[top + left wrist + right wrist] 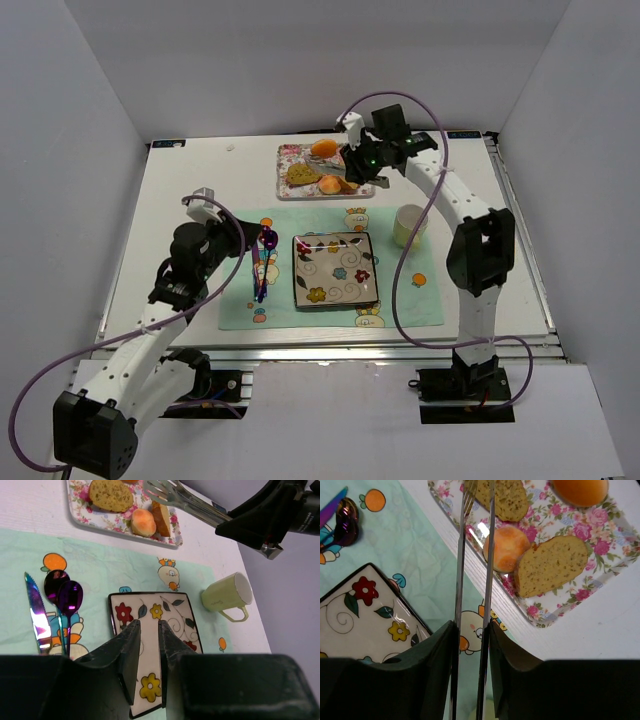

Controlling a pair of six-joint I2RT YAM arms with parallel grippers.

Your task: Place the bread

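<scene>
Nearest my bases, on the left side, my left gripper [149, 655] hangs just left of a square flowered plate [150, 611]. Its fingers are barely parted and hold nothing. The plate lies on a mint placemat [100, 570] printed with cartoon figures. Just left of the plate, on the same mat, a shiny knife [37, 615] and two purple spoons [70, 597] lie side by side. At the mat's far right corner stands a pale green mug [227, 596].

Farther back, my right gripper [470, 640] is clamped on a pair of metal tongs [460, 555]. They reach out over the flowered tray [600, 550] at the far side of the white table [200, 170]. Both pieces of bread lie on that tray. The oval loaf [510, 500], speckled and olive-brown, is towards its left. The tan wedge slice [550, 565] is by the tray's near right edge. A small peach-coloured fruit [506, 547] sits between them, just beside the slice. A round orange fruit [579, 490] rests at the tray's far edge. The tongs' two arms run close together, and their tips are by the loaf's right end. I cannot tell whether they touch it.
</scene>
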